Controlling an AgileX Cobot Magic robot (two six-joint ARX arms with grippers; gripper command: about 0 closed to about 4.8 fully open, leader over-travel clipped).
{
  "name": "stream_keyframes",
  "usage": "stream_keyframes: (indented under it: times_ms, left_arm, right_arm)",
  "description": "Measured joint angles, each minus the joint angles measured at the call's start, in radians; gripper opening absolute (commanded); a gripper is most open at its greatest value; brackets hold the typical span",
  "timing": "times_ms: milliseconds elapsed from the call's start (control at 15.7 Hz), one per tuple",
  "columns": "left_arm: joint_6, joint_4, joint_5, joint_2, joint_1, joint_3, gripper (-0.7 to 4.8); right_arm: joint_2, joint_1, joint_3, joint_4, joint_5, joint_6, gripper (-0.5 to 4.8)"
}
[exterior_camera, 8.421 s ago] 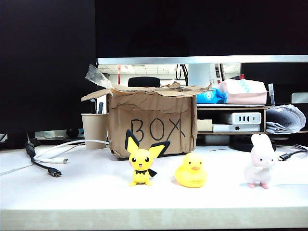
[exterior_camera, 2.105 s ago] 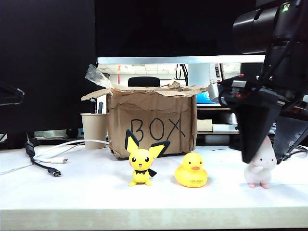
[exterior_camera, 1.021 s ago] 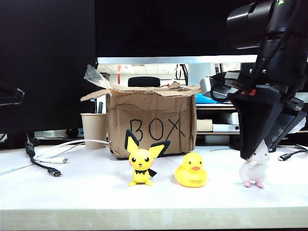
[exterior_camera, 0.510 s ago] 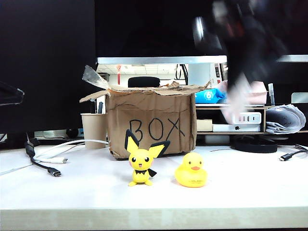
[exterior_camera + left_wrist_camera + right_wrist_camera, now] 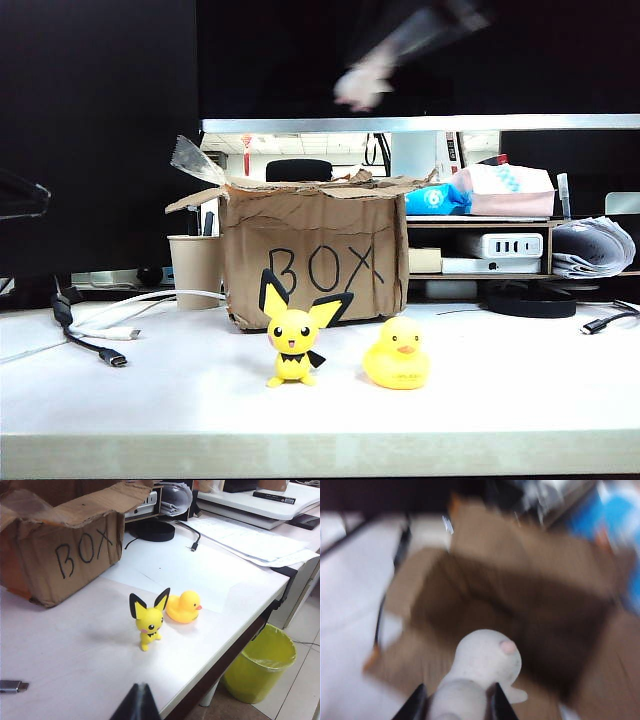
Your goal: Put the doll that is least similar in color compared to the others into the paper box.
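At the far left of the bench [image 5: 150, 400], black and white cables [image 5: 95, 335] lie loose, one ending in a plug. Behind them a beige paper cup [image 5: 196, 268] stands just beside the left wall of the paper box [image 5: 315, 255], a brown cardboard box with ragged flaps and "BOX" written on its front. My left jaws [image 5: 136, 705] hang low over the near edge of the bench, well apart from everything; only a dark tip of them shows in the left wrist view, and they are pressed together on nothing.

In front of the box stands a yellow mouse figure [image 5: 293, 338] with black-tipped ears, upright and facing forward. Just to its right sits a yellow rubber duck [image 5: 398, 355], near it but not touching. In the left wrist view a green bin [image 5: 260, 662] stands on the floor beyond the bench edge.

High above the box, right of its middle, my right jaws [image 5: 456, 700] show in the exterior view only as a blurred streak. They pinch the doll [image 5: 482, 667], a pale fuzzy rabbit, one finger on each side of its body. The right wrist view, blurred, shows the doll hanging above the box's open top, with the dark inside of the box beneath it. The doll is clear of the bench and not inside the box.

On the right, behind the bench, shelves [image 5: 500, 225] carry a white device, a stack of papers and a pink-and-white packet.
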Motion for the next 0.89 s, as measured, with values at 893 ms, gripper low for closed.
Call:
stream_keyframes:
  times_ms: [893]
  left_arm:
    - [0.000,0.000,0.000,0.000,0.000,0.000,-0.05]
  right_arm:
    - [0.166,-0.002,0.003,0.154,-0.006,0.065,0.39]
